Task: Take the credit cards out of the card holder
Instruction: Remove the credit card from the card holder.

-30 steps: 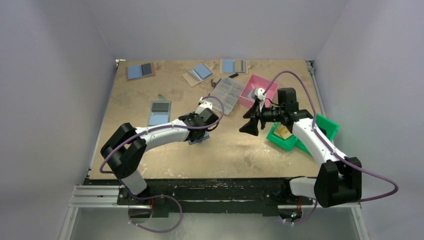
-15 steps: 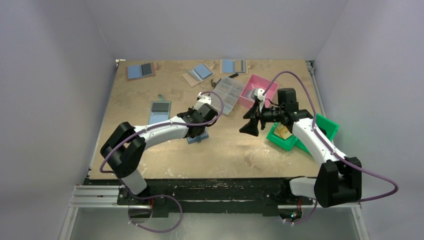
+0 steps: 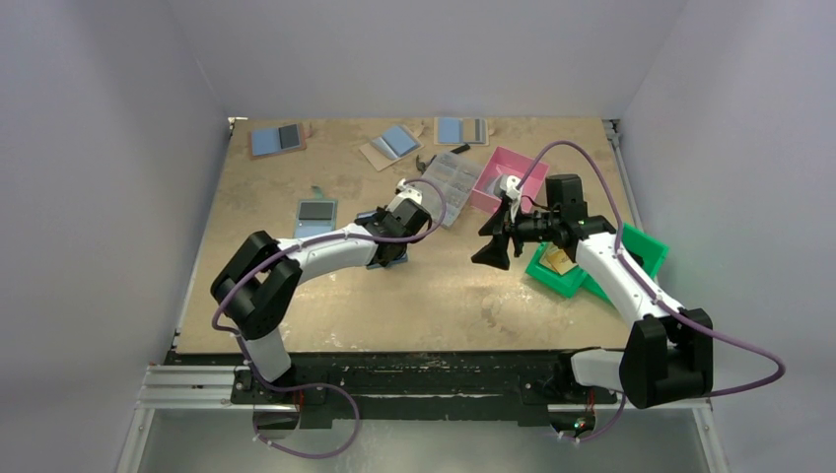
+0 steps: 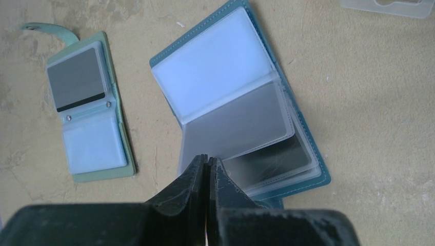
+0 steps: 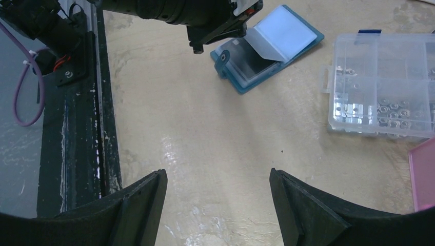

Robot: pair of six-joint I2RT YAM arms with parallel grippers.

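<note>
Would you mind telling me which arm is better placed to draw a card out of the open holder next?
Left, I think. The left gripper is shut right at the sleeves of the open card holder; whether it pinches anything is unclear. The right gripper hangs open, apart from the holder.

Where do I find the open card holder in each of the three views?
Top external: near picture centre, card holder mostly hidden under the left tool.
Left wrist: middle of picture, lying open.
Right wrist: top, right of centre.
Shared landmark: the left tool, shut, beside the card holder in all views.
</note>
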